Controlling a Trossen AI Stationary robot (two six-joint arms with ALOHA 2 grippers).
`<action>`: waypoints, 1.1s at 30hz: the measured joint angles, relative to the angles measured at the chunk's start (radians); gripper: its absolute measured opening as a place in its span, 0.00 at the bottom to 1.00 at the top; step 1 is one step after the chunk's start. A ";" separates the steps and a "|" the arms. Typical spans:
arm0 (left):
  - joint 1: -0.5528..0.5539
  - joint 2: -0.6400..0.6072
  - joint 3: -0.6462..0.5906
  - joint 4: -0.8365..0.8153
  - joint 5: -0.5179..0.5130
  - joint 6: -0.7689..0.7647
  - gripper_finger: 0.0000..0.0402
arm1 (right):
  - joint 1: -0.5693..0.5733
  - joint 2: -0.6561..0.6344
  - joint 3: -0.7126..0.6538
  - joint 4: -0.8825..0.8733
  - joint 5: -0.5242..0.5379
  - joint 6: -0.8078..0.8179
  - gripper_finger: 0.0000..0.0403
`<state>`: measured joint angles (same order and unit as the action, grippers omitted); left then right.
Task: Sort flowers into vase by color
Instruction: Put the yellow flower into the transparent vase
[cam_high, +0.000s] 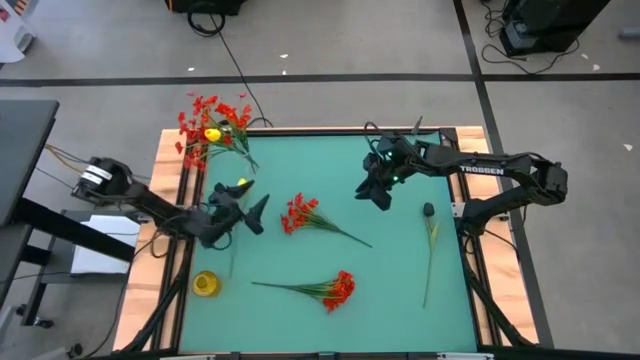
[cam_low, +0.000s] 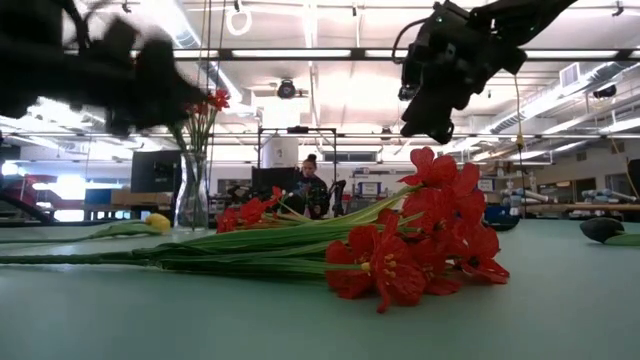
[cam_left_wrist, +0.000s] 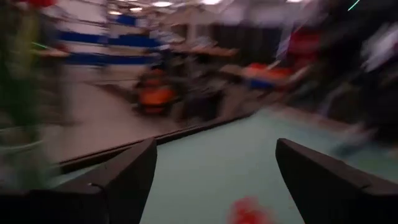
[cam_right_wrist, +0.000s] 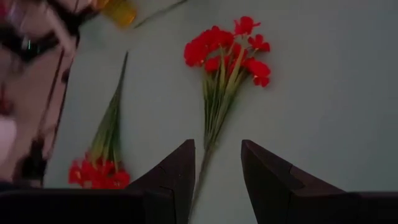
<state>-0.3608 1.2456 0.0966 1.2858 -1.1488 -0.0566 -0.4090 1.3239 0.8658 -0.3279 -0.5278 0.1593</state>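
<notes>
Right gripper (cam_right_wrist: 217, 177), fingers apart and empty, hangs above the middle red spray (cam_right_wrist: 225, 59) lying on the mat (cam_high: 400, 270). Light, floppy; best pinched at the thin stiff stem. Left gripper (cam_high: 243, 211) open, nothing in it.

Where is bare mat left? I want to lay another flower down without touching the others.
Free: the far middle of the teal mat, between the glass vase and the right gripper, and the near right corner beyond the dark-budded stem. Crowded: the left side, around the open left gripper, yellow bud and two red sprays.
</notes>
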 joint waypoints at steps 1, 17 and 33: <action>-0.018 -0.016 0.019 0.028 0.031 -0.008 0.83 | 0.001 0.000 0.000 0.011 0.014 0.046 0.35; 0.039 -0.034 0.945 -1.687 0.467 -0.622 0.71 | 0.009 -0.090 0.000 0.219 0.292 0.447 0.33; 0.267 -0.033 0.663 -2.280 0.905 -1.349 0.59 | -0.002 -0.154 0.000 0.074 0.405 0.438 0.33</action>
<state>-0.0940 1.2125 0.7592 -0.9946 -0.2435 -1.4055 -0.4115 1.1699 0.8658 -0.2539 -0.1232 0.5968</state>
